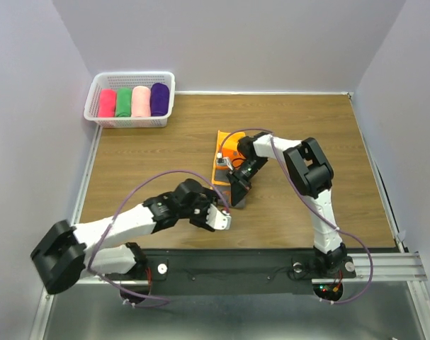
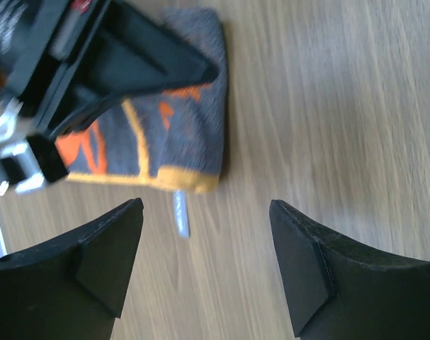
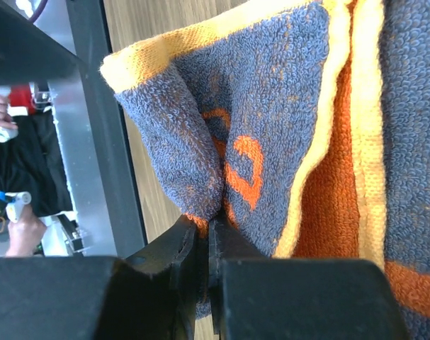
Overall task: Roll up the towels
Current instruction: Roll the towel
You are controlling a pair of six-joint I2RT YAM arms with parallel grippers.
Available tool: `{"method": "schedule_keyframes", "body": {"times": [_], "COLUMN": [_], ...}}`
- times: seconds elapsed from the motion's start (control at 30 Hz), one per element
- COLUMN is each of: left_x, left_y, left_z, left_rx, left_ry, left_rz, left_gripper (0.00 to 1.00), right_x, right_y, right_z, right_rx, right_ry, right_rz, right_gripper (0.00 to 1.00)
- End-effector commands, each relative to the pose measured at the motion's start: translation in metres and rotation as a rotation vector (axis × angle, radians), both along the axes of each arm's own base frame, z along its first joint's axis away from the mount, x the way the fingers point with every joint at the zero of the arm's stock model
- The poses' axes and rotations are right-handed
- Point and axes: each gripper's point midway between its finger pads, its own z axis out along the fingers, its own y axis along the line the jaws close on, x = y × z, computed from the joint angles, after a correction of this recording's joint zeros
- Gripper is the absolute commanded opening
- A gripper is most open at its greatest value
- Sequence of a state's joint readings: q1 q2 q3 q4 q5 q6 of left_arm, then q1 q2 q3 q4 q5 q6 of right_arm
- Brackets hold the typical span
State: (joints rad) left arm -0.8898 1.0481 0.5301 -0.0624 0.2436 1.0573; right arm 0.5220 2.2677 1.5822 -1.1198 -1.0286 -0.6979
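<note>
The orange towel (image 1: 229, 150), grey-blue on its back with orange print and a yellow border, lies partly folded at the table's middle. My right gripper (image 1: 237, 193) is shut on a pinched fold of the towel's near edge (image 3: 271, 106), jaws together (image 3: 209, 234). My left gripper (image 1: 225, 219) is open and empty just left of the towel's near end, above bare wood (image 2: 204, 262). In the left wrist view the towel's corner (image 2: 179, 134) with a small white tag (image 2: 180, 212) lies ahead, and the right gripper (image 2: 115, 57) sits on top of it.
A white basket (image 1: 133, 74) stands at the back left and holds rolled towels: hot-pink (image 1: 107, 103), green (image 1: 123, 103), pale pink (image 1: 140, 101) and purple (image 1: 159, 99). Walls close in the table's left, back and right sides.
</note>
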Motion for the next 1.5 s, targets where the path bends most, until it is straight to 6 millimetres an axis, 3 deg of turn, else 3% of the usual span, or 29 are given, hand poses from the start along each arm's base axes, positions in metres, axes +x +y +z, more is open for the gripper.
{"method": "schedule_keyframes", "body": {"times": [0.0, 0.03, 0.2, 0.5, 0.6, 0.67, 0.7, 0.8, 0.83, 0.87, 0.9, 0.93, 0.97, 1.0, 1.03, 1.1, 1.13, 1.2, 1.23, 1.33, 1.37, 1.4, 1.43, 1.47], "left_x": [0.024, 0.024, 0.025, 0.036, 0.042, 0.042, 0.040, 0.027, 0.018, 0.010, 0.009, 0.001, -0.002, -0.009, -0.013, -0.019, -0.025, -0.024, -0.022, -0.017, -0.017, -0.009, -0.005, 0.002], "left_y": [-0.039, -0.043, -0.057, -0.061, -0.061, -0.059, -0.059, -0.055, -0.048, -0.047, -0.050, -0.044, -0.045, -0.041, -0.040, -0.042, -0.038, -0.043, -0.045, -0.040, -0.038, -0.040, -0.040, -0.048], "left_z": [0.025, 0.029, 0.006, -0.030, -0.042, -0.051, -0.054, -0.066, -0.075, -0.077, -0.076, -0.081, -0.081, -0.084, -0.085, -0.083, -0.086, -0.079, -0.076, -0.077, -0.084, -0.077, -0.076, -0.077], "left_rx": [-0.052, -0.063, 0.001, 0.101, 0.128, 0.156, 0.165, 0.211, 0.257, 0.270, 0.259, 0.290, 0.292, 0.305, 0.311, 0.309, 0.330, 0.305, 0.308, 0.314, 0.333, 0.315, 0.314, 0.302], "left_ry": [-0.120, -0.128, -0.127, -0.097, -0.078, -0.049, -0.026, 0.068, 0.120, 0.173, 0.187, 0.228, 0.249, 0.293, 0.313, 0.359, 0.405, 0.467, 0.498, 0.611, 0.662, 0.711, 0.741, 0.779], "left_rz": [0.015, 0.009, -0.015, 0.021, 0.055, 0.065, 0.064, 0.051, 0.043, 0.041, 0.038, 0.035, 0.031, 0.029, 0.027, 0.017, 0.026, 0.029, 0.042, 0.072, 0.088, 0.103, 0.108, 0.101], "left_gripper": [0.82, 0.81, 0.80, 0.73, 0.62, 0.47, 0.42, 0.29, 0.27, 0.24, 0.23, 0.22, 0.22, 0.21, 0.20, 0.20, 0.20, 0.20, 0.20, 0.21, 0.21, 0.22, 0.23, 0.23], "right_x": [0.000, 0.000, 0.004, 0.006, 0.005, 0.005, 0.005, 0.012, 0.019, 0.034, 0.041, 0.054, 0.065, 0.090, 0.102, 0.127, 0.151, 0.169, 0.185, 0.192, 0.188, 0.190, 0.179, 0.164], "right_y": [0.003, 0.002, 0.006, 0.010, 0.008, 0.008, 0.007, 0.008, 0.006, 0.005, 0.007, 0.004, 0.002, -0.001, -0.004, -0.011, -0.020, -0.032, -0.048, -0.082, -0.090, -0.102, -0.108, -0.115], "right_z": [0.007, 0.005, 0.007, 0.008, 0.008, 0.009, 0.009, 0.018, 0.021, 0.030, 0.035, 0.041, 0.045, 0.058, 0.063, 0.074, 0.090, 0.112, 0.123, 0.159, 0.163, 0.165, 0.190, 0.171], "right_rx": [0.006, -0.004, -0.007, -0.004, -0.011, -0.014, -0.010, -0.001, 0.002, 0.010, 0.018, 0.013, 0.016, 0.021, 0.018, 0.020, 0.028, 0.054, 0.074, 0.144, 0.150, 0.153, 0.165, 0.122], "right_ry": [0.044, 0.054, 0.085, 0.153, 0.152, 0.151, 0.146, 0.116, 0.099, 0.053, 0.014, -0.004, -0.027, -0.093, -0.124, -0.188, -0.251, -0.289, -0.329, -0.380, -0.388, -0.424, -0.494, -0.456], "right_rz": [-0.004, -0.007, -0.024, -0.036, -0.031, -0.028, -0.022, -0.027, -0.038, -0.057, -0.053, -0.083, -0.101, -0.141, -0.160, -0.202, -0.249, -0.313, -0.365, -0.465, -0.482, -0.503, -0.507, -0.515], "right_gripper": [0.12, 0.12, 0.12, 0.13, 0.13, 0.13, 0.15, 0.34, 0.46, 0.55, 0.55, 0.66, 0.70, 0.75, 0.81, 0.85, 0.87, 0.90, 0.93, 1.00, 1.00, 1.00, 1.00, 1.00]}}
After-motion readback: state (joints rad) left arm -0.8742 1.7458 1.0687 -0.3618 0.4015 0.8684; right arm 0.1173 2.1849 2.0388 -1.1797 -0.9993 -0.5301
